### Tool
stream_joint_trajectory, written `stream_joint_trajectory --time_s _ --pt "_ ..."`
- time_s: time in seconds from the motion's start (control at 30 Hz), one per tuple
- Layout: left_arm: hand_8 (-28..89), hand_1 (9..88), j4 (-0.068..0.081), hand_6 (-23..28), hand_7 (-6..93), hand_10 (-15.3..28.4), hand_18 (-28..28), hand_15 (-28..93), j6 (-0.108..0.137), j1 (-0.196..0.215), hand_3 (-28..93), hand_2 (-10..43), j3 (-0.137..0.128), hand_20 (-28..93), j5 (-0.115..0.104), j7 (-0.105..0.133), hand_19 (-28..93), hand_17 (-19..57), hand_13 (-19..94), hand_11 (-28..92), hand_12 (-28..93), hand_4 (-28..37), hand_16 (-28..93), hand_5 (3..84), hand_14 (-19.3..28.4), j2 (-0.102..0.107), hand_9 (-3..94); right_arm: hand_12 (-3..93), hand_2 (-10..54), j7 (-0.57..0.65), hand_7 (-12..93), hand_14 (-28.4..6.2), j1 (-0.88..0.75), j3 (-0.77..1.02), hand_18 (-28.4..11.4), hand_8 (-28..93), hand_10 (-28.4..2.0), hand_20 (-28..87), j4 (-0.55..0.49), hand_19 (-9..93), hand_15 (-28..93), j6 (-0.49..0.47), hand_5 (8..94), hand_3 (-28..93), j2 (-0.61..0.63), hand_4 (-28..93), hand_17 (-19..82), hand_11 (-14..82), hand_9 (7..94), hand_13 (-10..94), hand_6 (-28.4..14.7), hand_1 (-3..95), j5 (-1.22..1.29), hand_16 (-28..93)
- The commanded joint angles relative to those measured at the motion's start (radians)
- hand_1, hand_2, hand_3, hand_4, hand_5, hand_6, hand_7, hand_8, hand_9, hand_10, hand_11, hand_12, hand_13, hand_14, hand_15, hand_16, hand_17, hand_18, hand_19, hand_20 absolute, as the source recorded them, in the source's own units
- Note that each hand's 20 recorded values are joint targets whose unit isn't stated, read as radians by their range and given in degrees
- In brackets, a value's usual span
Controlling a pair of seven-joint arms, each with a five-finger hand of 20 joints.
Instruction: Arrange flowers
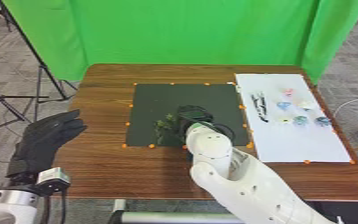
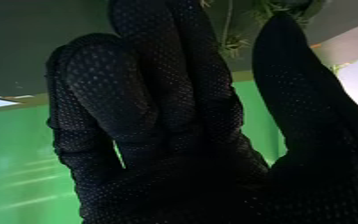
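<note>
My right hand is over the middle of the black mat in the head view, beside green sprigs lying on the mat to its left. In the right wrist view my right hand has relaxed, fairly straight fingers and the thumb apart from them; green foliage shows beyond the gap, touching nothing that I can make out. Small flower heads, among them a pink one, a blue one and a white one, lie on the white sheet. My left hand is at the table's left edge, fingers extended.
A long dark and silver tool lies on the white sheet's left part. Orange dots mark the borders of mat and sheet. The brown table extends around them, with a green curtain behind.
</note>
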Motion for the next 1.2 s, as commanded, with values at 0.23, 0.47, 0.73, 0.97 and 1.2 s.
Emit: stream_joint_trajectory --time_s 0.23,0.47,0.73,0.97,1.2 --pt "-8 27.7 -0.012 14.5 15.3 22.8 21.7 61 0.011 0.049 83 5.2 -0.015 16 -0.002 0.007 56 -9.5 28 38 11 -12.3 -12 47.9 28.3 -0.016 41.2 21.1 3.3 0.019 24 -13.5 0.011 0.040 -28.4 -8 -17.8 -2 -0.048 93 65 0.018 80.8 71 0.036 -21 37 31.0 85.0 77 -5.9 30.5 0.023 22" --pt "-8 27.4 -0.023 14.6 15.3 22.7 21.8 61 0.028 0.087 83 5.5 -0.023 16 -0.010 0.024 56 -9.5 28 38 11 -12.6 -12 47.9 28.3 -0.021 41.2 21.5 4.4 -0.013 23 -14.0 0.007 0.127 -28.4 -8 -19.2 -5 -0.151 93 66 0.137 79.1 70 0.163 -21 38 31.4 82.8 77 -6.8 28.9 -0.024 22" --pt "-8 27.0 -0.019 14.6 15.3 22.8 21.8 61 0.035 0.074 82 5.8 0.007 16 -0.020 0.049 56 -9.5 28 38 11 -14.0 -12 47.9 28.3 -0.005 41.1 21.1 4.5 0.007 21 -16.8 -0.038 0.263 -28.4 -8 -22.1 -10 -0.098 91 69 0.343 71.7 72 0.262 -20 37 31.7 74.3 70 -9.5 27.9 0.059 21" --pt "-8 26.9 -0.010 14.6 15.3 22.8 21.8 61 0.046 0.061 82 5.6 0.038 16 -0.029 0.073 56 -9.6 28 38 11 -14.3 -12 47.8 28.3 0.020 41.0 20.5 3.4 0.024 23 -18.0 -0.050 0.252 -27.7 -8 -23.7 -14 0.016 91 72 0.446 65.3 76 0.330 -21 35 36.7 65.2 62 -11.8 27.4 0.022 19" --pt "-8 26.9 -0.005 14.6 15.3 22.7 21.8 61 0.045 0.043 82 5.5 0.057 16 -0.040 0.076 56 -9.6 28 38 11 -14.5 -12 47.7 28.3 0.036 41.1 16.7 1.1 0.075 16 -17.2 -0.093 0.259 -28.1 -10 -23.3 -15 0.078 89 69 0.417 66.1 76 0.319 -23 35 27.0 64.7 62 -13.1 27.6 -0.005 16"
